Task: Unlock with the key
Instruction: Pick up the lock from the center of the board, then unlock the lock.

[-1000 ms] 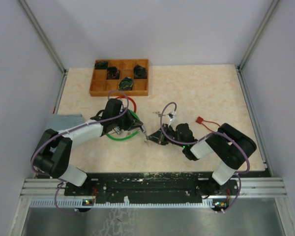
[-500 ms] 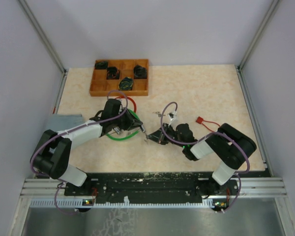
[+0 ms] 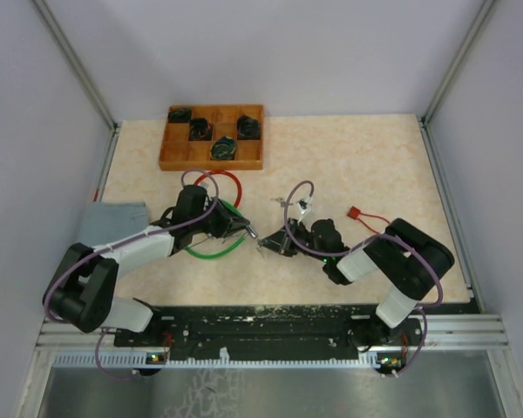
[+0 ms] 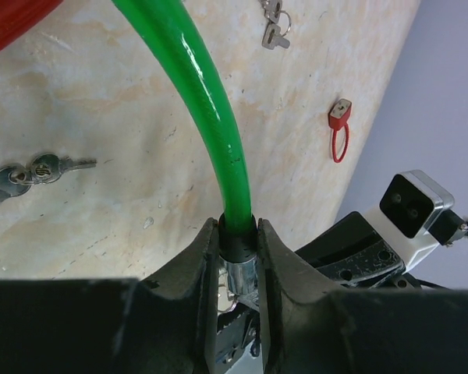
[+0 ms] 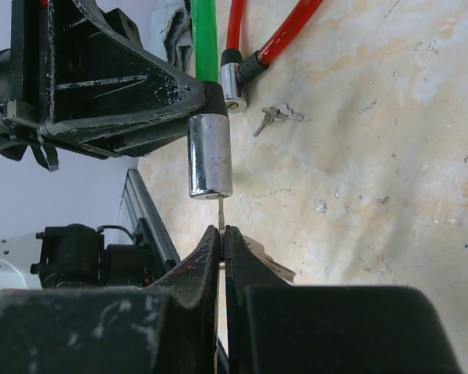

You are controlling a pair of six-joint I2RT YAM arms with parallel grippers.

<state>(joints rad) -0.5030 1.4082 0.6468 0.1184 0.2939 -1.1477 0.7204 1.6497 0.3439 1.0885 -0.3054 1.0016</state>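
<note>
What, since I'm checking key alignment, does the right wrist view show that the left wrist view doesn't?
Only right wrist: the right tool pinching the key, its tip at the bottom of the chrome lock barrel. Only left wrist: a small red loop lying on the table. Both: the green cable and the left tool clamped on its lock end.

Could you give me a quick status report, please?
Left gripper shut on green lock. Right gripper shut on key, tip at the lock's barrel end. Nothing between them; red lock aside.
</note>
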